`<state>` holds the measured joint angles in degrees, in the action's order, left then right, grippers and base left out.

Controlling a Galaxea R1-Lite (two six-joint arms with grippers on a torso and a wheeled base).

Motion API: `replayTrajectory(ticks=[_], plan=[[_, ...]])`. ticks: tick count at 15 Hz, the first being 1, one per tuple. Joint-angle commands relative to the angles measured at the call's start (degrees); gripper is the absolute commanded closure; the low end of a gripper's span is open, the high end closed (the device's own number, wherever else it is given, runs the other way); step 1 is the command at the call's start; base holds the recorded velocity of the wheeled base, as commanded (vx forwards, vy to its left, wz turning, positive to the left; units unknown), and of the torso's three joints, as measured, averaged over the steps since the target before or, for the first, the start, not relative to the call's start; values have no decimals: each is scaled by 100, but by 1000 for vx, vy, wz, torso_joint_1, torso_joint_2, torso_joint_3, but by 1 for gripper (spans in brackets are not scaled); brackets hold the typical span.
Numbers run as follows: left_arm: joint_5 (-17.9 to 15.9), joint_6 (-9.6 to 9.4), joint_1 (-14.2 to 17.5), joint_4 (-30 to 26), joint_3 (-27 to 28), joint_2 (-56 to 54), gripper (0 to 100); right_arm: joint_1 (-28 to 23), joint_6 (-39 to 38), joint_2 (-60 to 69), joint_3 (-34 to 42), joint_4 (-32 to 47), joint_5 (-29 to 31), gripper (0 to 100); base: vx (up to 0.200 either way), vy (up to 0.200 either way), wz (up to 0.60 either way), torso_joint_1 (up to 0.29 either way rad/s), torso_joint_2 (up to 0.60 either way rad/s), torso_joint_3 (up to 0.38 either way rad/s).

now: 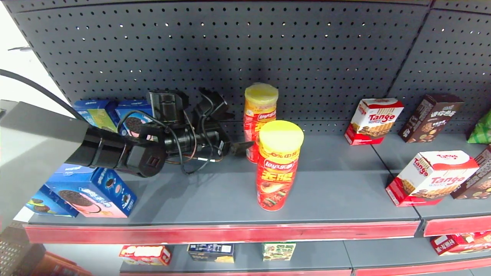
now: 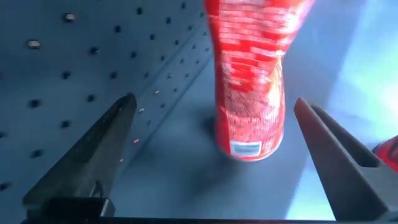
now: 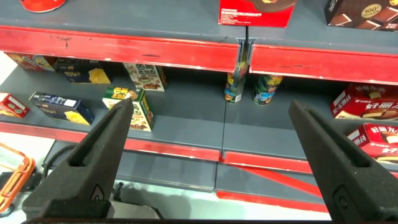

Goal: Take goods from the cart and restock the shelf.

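Note:
Two red chip cans with yellow lids stand upright on the grey shelf [image 1: 337, 191]. The back can [image 1: 260, 111] is near the pegboard wall and the front can [image 1: 278, 168] is nearer the shelf edge. My left arm lies across the shelf from the left, and its gripper [image 1: 236, 130] is open just left of the back can. In the left wrist view the can [image 2: 249, 93] stands ahead between the spread fingers [image 2: 106, 143], touching neither. My right gripper [image 3: 211, 106] is open and holds nothing, hanging in front of the lower shelves [image 3: 180, 130].
Blue cookie boxes [image 1: 96, 195] sit at the shelf's left end, with more [image 1: 111, 111] behind the arm. Red-and-white wafer boxes [image 1: 374, 120] [image 1: 431, 176] and brown boxes [image 1: 429, 117] stand on the right. Small boxes [image 3: 134, 109] fill the lower shelves. An orange basket edge [image 3: 15, 180] shows low down.

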<state>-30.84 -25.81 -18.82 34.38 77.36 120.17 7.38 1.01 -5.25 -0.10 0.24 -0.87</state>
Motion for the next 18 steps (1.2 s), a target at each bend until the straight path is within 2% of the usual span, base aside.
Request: replayTrajectory(ticks=[1, 3, 10, 18], plan=[[219, -65, -7, -1, -11, -82, 0, 1, 4, -11, 1, 2, -1, 0, 0, 0, 0, 0, 0, 0], [395, -82, -16, 8, -11, -64, 0, 1, 4, -11, 1, -7, -1, 0, 0, 0, 0, 0, 0, 0], [641, -74, 63, 8, 33, -38, 0, 1, 4, -2, 1, -7, -1, 0, 0, 0, 0, 0, 0, 0], [720, -74, 160, 52, -55, -12, 0, 1, 4, -2, 1, 2, -1, 0, 0, 0, 0, 0, 0, 0]])
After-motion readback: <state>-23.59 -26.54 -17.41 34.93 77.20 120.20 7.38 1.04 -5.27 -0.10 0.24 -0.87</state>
